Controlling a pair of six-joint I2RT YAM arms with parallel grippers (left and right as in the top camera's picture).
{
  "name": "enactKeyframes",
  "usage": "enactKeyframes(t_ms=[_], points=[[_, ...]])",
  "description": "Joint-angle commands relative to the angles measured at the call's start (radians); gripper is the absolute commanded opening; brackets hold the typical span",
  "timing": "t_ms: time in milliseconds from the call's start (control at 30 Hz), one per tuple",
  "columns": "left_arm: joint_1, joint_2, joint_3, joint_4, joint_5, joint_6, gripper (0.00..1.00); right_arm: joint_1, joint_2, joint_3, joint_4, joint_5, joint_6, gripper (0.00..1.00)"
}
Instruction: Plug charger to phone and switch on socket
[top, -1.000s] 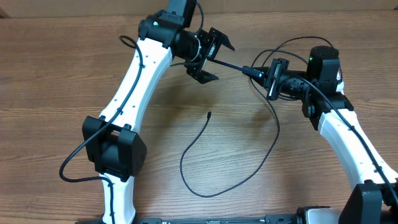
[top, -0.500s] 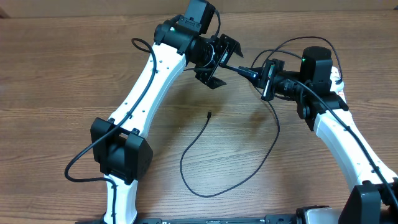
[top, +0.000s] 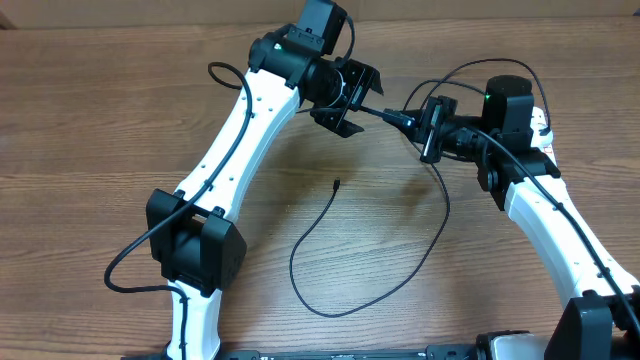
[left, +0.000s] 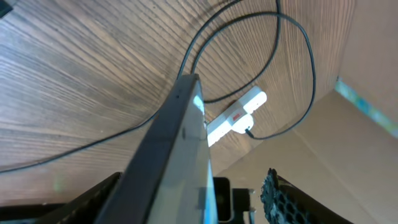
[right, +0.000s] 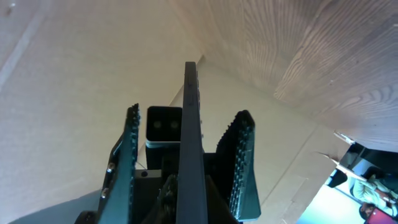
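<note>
Phone (top: 385, 112) hangs in the air above the counter (top: 90, 120), seen edge-on from overhead as a thin dark bar bridging the two arms. The right fingers (right: 244, 162) pinch one end of it, their ribbed pads pressed against both faces, with the phone's edge standing straight up between them in the right wrist view. The left fingers (left: 283, 202) are spread around the other end, one on each side of the slab with a gap showing, so they are not gripping it. The charger (top: 292, 265) lies on the counter below in a wide loop, its small tip free and well apart from the phone. The socket (left: 239, 115) lies on the counter beyond the phone, and a black lead seems to enter its side, though it is too small to be sure
</note>
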Motion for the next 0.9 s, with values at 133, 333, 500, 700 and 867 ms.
enactKeyframes(t_ms=[133,333,500,700,867], points=[[-0.032,-0.019,0.021,0.0,-0.047,-0.125,0.65,0.003,-0.006,0.021,0.011,0.007,0.126,0.04],[-0.036,-0.019,0.021,0.0,-0.051,-0.137,0.7,0.003,-0.006,0.021,0.013,0.011,0.138,0.04],[-0.036,-0.019,0.021,0.0,-0.051,-0.154,0.71,0.003,-0.006,0.021,0.021,0.033,0.138,0.04],[-0.036,-0.019,0.021,0.0,-0.055,-0.166,0.7,0.003,-0.006,0.021,0.024,0.04,0.138,0.04],[-0.036,-0.019,0.021,0.0,-0.099,-0.146,0.66,0.003,-0.006,0.021,0.057,0.032,0.138,0.04]])
